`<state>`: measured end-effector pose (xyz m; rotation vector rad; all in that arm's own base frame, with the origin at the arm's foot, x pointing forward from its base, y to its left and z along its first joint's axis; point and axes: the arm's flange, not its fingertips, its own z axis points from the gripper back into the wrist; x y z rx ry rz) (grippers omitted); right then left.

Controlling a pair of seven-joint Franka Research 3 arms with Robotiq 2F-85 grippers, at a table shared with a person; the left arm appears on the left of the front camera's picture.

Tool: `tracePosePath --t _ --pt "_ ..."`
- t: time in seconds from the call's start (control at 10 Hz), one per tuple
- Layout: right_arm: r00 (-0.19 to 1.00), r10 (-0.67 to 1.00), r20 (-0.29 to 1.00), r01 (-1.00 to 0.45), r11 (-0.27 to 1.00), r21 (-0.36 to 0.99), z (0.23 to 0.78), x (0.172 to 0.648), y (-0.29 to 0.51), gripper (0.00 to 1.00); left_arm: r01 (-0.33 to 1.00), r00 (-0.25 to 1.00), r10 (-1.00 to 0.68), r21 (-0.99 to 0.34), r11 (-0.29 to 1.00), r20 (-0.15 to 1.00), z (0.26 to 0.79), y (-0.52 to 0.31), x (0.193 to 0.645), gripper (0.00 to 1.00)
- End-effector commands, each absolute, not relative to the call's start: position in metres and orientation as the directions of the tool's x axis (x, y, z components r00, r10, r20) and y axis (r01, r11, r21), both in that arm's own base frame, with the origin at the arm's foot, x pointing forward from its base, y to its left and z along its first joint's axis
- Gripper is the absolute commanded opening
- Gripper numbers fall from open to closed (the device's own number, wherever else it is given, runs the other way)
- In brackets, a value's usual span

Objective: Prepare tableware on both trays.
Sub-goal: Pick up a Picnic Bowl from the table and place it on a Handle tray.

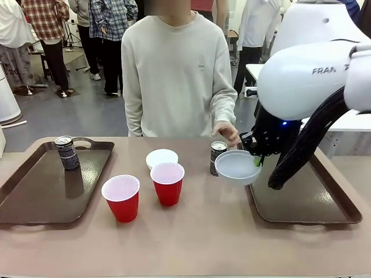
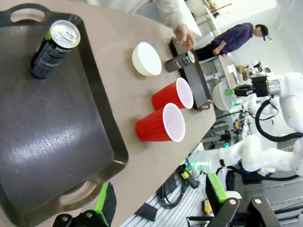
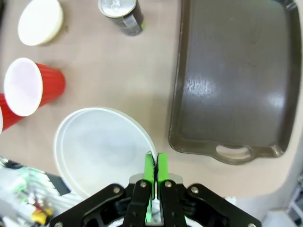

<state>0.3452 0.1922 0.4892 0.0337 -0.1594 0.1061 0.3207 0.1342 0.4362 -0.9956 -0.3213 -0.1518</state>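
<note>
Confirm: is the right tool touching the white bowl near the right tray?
Touching. In the right wrist view the right tool is shut on the rim of the white bowl, green pads pinching its edge.

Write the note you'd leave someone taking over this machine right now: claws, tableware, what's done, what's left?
Right gripper: shut on a white bowl by its rim, lifted beside the right tray.
Left gripper: open, near the left tray.
Done: one can on the left tray; right tray bare.
On the table between trays: second can, a person's hand near it, other bowl, two red cups.
Left: bowl and cup for each tray, second can for the right.
</note>
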Motion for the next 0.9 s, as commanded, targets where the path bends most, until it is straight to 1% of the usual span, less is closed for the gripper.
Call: tracePosePath --t 0.0,0.1,0.4,0.6,0.8 --pt "0.972 0.169 0.162 -0.186 0.978 0.093 0.501 0.358 0.153 0.04 0.273 0.940 0.031 -0.803 0.529 0.341 0.437 0.135 0.321 1.00" --pt "0.960 0.220 0.171 -0.238 0.967 0.093 0.503 0.364 0.139 0.04 0.273 0.940 0.031 -0.803 0.529 0.341 0.437 0.135 0.321 1.00" --pt "0.953 0.240 0.187 -0.257 0.964 0.071 0.505 0.398 0.082 0.04 0.273 0.940 0.031 -0.803 0.529 0.341 0.437 0.135 0.321 1.00" --pt "0.970 0.156 0.184 -0.173 0.982 0.078 0.504 0.417 0.047 0.04 0.273 0.940 0.031 -0.803 0.529 0.341 0.437 0.135 0.321 1.00" --pt "0.975 0.076 0.210 -0.098 0.990 0.098 0.503 0.425 0.018 0.04 0.273 0.940 0.031 -0.803 0.529 0.341 0.437 0.135 0.321 1.00"
